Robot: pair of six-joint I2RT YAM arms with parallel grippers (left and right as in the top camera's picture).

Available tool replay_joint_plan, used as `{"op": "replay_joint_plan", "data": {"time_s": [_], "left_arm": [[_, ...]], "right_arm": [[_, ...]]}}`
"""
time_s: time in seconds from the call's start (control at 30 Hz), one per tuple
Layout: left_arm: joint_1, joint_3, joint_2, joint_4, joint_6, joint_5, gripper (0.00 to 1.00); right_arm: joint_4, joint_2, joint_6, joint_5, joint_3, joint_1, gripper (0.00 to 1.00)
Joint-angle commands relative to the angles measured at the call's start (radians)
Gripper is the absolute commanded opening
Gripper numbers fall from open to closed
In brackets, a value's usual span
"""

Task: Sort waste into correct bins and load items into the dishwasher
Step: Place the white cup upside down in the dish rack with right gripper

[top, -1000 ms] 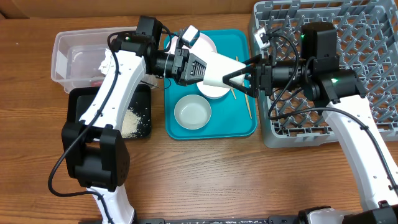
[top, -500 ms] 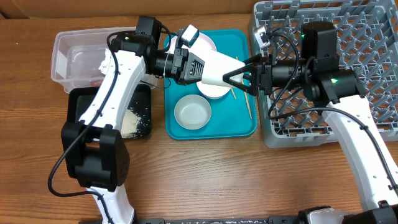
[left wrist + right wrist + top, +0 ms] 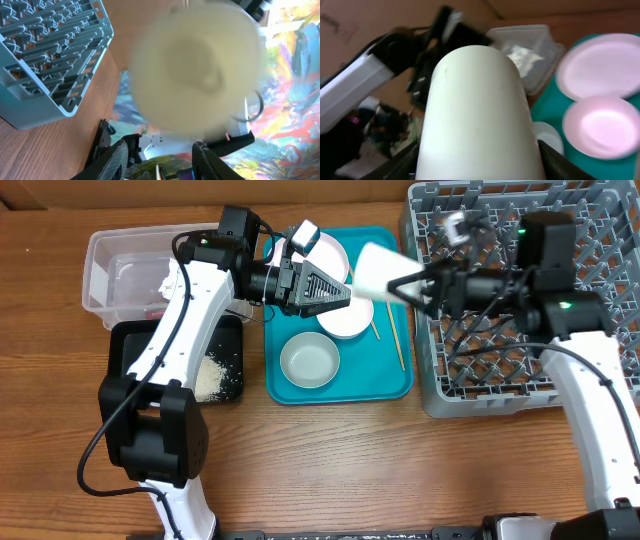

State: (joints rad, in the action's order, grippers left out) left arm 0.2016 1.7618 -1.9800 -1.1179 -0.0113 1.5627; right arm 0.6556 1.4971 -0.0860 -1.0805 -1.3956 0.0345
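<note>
"How did that small white cup (image 3: 372, 268) look likely to handle?"

"Light and stiff, I judged, and smooth enough to slip. It could probably chip on a hard knock. It hung in the air, clamped across its wall by the right pincer (image 3: 400, 282), with most of its body jutting past the fingertips. Which end faced outward I couldn't tell."

"And the left pincer (image 3: 343, 288)?"

"Released and empty. Its jaws were spread, facing the cup from just beside it, not touching."

"What lay around them?"

"Below the right pincer's tips sat the teal tray (image 3: 390, 385) on the desk, carrying a bowl (image 3: 310, 362), a plate (image 3: 338, 256) and chopsticks (image 3: 398, 345). Behind and beneath that pincer's wrist stood the grey dish rack (image 3: 600, 330)."

"Where would you take hold of the cup?"

"Across the wall, well in from the edge, squeezing firmly. I'd lower it gently between the pegs."
</note>
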Motion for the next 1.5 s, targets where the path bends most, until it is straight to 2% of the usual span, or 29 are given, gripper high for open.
{"op": "replay_joint_plan", "data": {"time_s": [0.0,0.13,0.33,0.47,0.57,0.73,0.87,1.03,1.47], "left_arm": [[0.002,0.023,0.026,0.000,-0.019,0.005,0.48],[0.002,0.023,0.026,0.000,-0.019,-0.093,0.50],[0.002,0.023,0.026,-0.004,-0.018,-0.351,0.51],[0.002,0.023,0.026,-0.019,-0.008,-0.518,0.52],[0.002,0.023,0.026,-0.035,-0.007,-0.578,0.49],[0.002,0.023,0.026,-0.037,-0.007,-0.588,0.48],[0.002,0.023,0.026,-0.038,-0.003,-0.608,0.53],[0.002,0.023,0.026,-0.038,-0.003,-0.631,0.57],[0.002,0.023,0.026,-0.083,-0.005,-0.634,0.58]], "right_arm": [[0.051,-0.015,-0.077,0.155,0.002,-0.061,0.62],[0.189,-0.058,-0.102,0.407,-0.008,-0.078,0.63],[0.459,-0.126,-0.156,0.773,-0.111,-0.078,0.65],[0.631,-0.131,-0.190,0.949,-0.164,-0.078,0.66],[0.720,-0.126,-0.218,0.988,-0.164,-0.077,0.66],[0.798,-0.088,-0.282,1.069,-0.163,-0.061,0.66],[0.832,-0.039,-0.282,1.072,-0.163,-0.052,0.66],[0.844,0.039,-0.282,1.072,-0.161,-0.026,0.66],[0.813,0.206,-0.286,1.106,-0.094,0.043,0.70]]}}
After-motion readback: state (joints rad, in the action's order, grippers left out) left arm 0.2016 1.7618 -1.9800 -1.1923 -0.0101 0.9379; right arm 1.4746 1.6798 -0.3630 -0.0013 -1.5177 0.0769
